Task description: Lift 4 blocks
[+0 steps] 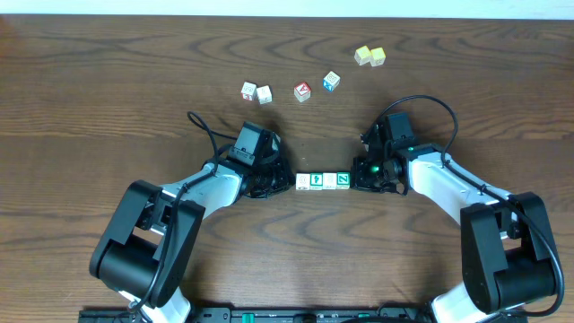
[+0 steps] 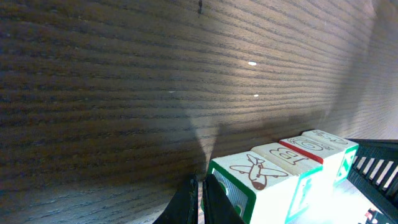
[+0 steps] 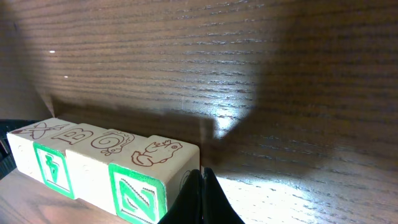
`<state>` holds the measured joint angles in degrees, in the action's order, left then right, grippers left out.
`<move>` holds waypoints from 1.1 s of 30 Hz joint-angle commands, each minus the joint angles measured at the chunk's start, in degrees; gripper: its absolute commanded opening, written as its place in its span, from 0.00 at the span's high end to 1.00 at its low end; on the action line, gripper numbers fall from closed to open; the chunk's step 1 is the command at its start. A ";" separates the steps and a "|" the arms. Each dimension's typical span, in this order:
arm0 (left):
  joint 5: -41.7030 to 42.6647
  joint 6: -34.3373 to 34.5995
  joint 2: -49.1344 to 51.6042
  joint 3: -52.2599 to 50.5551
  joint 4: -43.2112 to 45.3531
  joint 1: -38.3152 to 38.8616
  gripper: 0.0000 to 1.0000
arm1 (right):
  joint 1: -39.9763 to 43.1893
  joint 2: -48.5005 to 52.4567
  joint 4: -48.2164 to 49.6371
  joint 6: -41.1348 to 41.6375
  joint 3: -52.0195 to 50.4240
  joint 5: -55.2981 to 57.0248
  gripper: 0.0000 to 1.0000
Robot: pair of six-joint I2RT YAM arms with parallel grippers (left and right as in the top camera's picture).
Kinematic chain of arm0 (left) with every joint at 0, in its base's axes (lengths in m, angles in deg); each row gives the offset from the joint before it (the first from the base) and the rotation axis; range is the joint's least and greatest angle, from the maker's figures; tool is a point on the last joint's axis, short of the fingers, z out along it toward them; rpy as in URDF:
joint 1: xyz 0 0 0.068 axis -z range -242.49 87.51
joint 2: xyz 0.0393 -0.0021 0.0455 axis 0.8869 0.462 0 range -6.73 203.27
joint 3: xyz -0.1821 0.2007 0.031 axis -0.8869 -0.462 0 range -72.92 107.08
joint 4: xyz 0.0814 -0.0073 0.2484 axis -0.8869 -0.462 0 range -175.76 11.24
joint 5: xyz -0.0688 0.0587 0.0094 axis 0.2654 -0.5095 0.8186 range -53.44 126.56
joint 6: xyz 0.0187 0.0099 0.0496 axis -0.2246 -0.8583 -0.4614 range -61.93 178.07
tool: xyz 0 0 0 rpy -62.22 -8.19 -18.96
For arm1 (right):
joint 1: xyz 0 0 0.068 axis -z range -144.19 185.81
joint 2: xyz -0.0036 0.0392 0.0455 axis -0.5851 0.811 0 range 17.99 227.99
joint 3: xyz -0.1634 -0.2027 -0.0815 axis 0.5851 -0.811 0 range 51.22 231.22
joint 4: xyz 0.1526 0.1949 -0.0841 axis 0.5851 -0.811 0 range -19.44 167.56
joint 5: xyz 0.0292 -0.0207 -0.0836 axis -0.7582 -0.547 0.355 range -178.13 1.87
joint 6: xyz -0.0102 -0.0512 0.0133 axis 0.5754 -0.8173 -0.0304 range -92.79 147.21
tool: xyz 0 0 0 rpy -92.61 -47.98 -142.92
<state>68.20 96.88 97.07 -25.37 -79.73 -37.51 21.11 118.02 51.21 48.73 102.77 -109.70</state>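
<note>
Sideways, blocks [image 1: 323, 181] in L-R row.

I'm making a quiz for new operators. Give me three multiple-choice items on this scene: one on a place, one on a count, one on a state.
1. Where is the row of blocks?
A) left of both grippers
B) between the two grippers
C) right of both grippers

2. How many loose cubes lie apart from the row?
A) four
B) six
C) eight

3. How do the left gripper and right gripper stand?
A) both open
B) only the left open
C) both shut

Key:
1. B, a gripper sits at each end of the row.
2. B, six cubes lie scattered on the far side.
3. C, each wrist view shows its fingers together.
</note>
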 commanded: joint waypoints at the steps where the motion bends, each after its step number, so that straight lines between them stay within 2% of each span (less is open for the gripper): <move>1: 0.90 0.13 -0.96 1.22 -0.02 0.87 0.93 | -0.79 -1.46 -0.02 0.55 1.33 -3.17 0.99; 25: 0.81 0.07 -3.48 1.22 -1.31 0.87 0.93 | -0.79 -2.95 -0.42 0.74 1.33 -3.15 0.99; 33: -2.23 0.07 -3.48 1.22 -1.55 0.90 0.93 | -0.79 -2.95 0.46 0.74 1.33 -2.86 0.99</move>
<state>66.91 96.88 94.82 -25.37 -81.31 -37.32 21.11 116.29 51.30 48.75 102.92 -110.05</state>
